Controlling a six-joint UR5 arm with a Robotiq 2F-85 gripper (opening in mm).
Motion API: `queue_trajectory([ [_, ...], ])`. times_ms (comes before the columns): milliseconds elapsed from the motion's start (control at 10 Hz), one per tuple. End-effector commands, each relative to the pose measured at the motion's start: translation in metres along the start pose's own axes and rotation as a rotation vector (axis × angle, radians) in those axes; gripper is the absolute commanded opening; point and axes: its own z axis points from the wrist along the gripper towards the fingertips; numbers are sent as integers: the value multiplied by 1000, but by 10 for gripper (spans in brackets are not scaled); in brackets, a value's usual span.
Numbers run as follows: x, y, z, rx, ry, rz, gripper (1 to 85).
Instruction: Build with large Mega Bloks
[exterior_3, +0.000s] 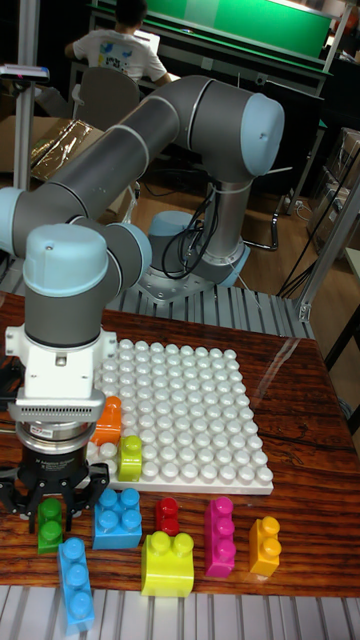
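A white studded baseplate (190, 410) lies in the middle of the wooden table. An orange block (108, 418) and a lime block (130, 456) stand on its front-left corner. In front of the plate lie loose blocks: green (48, 527), blue (118, 517), red (167, 514), magenta (219, 535), orange-yellow (265, 545), yellow (167, 564) and light blue (75, 585). My gripper (55, 498) points straight down at the front left, just above and behind the green block. It is open, its black fingers (16, 497) spread, with nothing held between them.
The arm's base (195, 265) stands behind the plate on a grey slatted surface. A metal rail (180, 615) runs along the table's front edge. A person sits at a desk far behind.
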Motion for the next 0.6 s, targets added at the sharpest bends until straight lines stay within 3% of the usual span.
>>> queue_trajectory([
  [0, 1, 2, 3, -20, -8, 4, 450],
  [500, 2, -1, 6, -13, -11, 10, 437],
])
